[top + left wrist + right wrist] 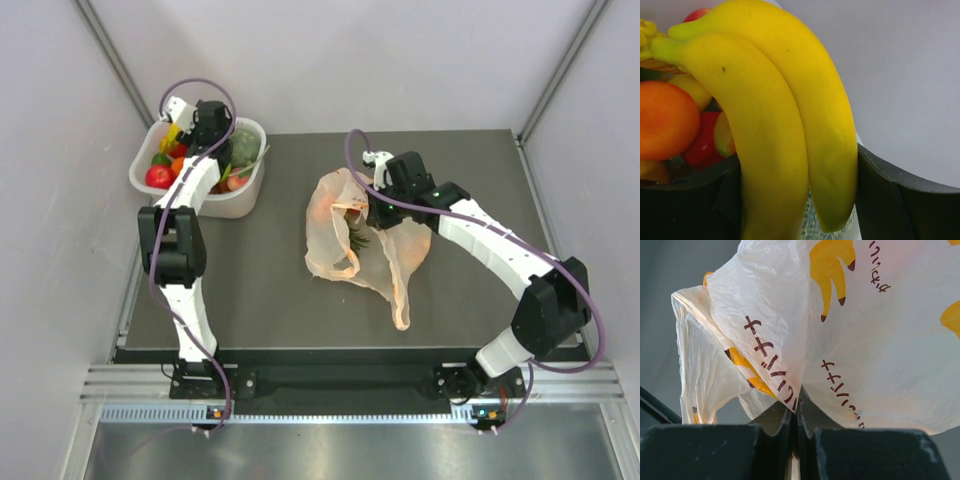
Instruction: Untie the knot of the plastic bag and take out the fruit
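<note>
The peach-orange plastic bag [335,250] lies open in the middle of the table, handle loops loose; I see no knot. A green pineapple crown [357,238] and an orange shape show through the film. My right gripper [378,195] is shut, pinching a fold of the bag's printed film [880,350] between its fingertips [799,395] and holding it up. My left gripper [185,135] is over the white tub [250,195], shut on two yellow bananas [790,115] that fill the gap between its fingers [797,157].
The tub at the back left holds a grey-green melon [243,145], a red fruit [158,177], a green apple [162,158] and an orange fruit [665,120]. A long strip of bag handle [400,300] trails toward the front. Pale walls enclose the table.
</note>
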Tool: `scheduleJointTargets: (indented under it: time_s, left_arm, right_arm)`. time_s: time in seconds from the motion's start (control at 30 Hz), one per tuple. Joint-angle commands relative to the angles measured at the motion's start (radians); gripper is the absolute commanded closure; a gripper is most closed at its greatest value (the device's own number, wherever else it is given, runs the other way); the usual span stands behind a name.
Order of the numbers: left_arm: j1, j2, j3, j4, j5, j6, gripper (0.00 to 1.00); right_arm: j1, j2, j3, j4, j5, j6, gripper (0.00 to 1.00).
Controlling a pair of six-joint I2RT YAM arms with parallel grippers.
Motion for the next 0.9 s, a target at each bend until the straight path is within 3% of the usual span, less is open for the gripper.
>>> scheduleJointTargets:
  time_s: [0.0,0.03,0.13,0.17,0.2,0.43,0.53,0.57,0.67,0.77,0.87]
  left_arm:
    - [0.015,-0.098,-0.066,0.153,0.009,-0.063,0.61]
    - [0.016,-0.109,-0.072,0.152,0.009,-0.061,0.47]
    - [0.018,-0.13,-0.074,0.139,0.04,-0.057,0.24]
    - [0.018,-0.141,-0.085,0.142,0.054,-0.06,0.07]
    - [0.018,-0.152,-0.115,0.161,0.063,-0.063,0.01]
    - [0.018,-0.352,-0.322,0.283,0.198,-0.081,0.01]
    - [0.012,-0.481,-0.474,0.364,0.392,-0.092,0.01]
    - [0.007,-0.514,-0.518,0.389,0.517,-0.087,0.01]
    - [-0.036,-0.659,-0.749,0.498,0.727,-0.043,0.04]
    - [-0.152,-0.816,-0.873,0.55,0.876,0.029,0.06]
    - [-0.354,-0.932,-0.976,0.532,0.962,0.139,0.08]
  right_arm:
    - [0.002,0.007,0.003,0.036,-0.005,0.008,0.99]
    - [0.002,0.007,0.002,0.036,-0.002,0.011,0.98]
    - [0.002,0.006,0.006,0.025,0.006,0.009,0.94]
    - [0.002,0.006,0.013,0.022,0.01,0.009,0.92]
    - [0.004,0.007,0.014,0.016,0.015,0.009,0.91]
    - [0.002,0.01,0.077,-0.02,0.061,0.011,0.9]
    - [0.002,0.018,0.115,-0.037,0.084,0.012,0.9]
    - [0.002,0.024,0.126,-0.043,0.09,0.011,0.9]
    - [0.002,0.042,0.17,-0.074,0.124,0.017,0.91]
    - [0.004,0.049,0.189,-0.097,0.136,0.023,0.92]
    - [0.005,0.026,0.177,-0.106,0.142,0.035,0.92]
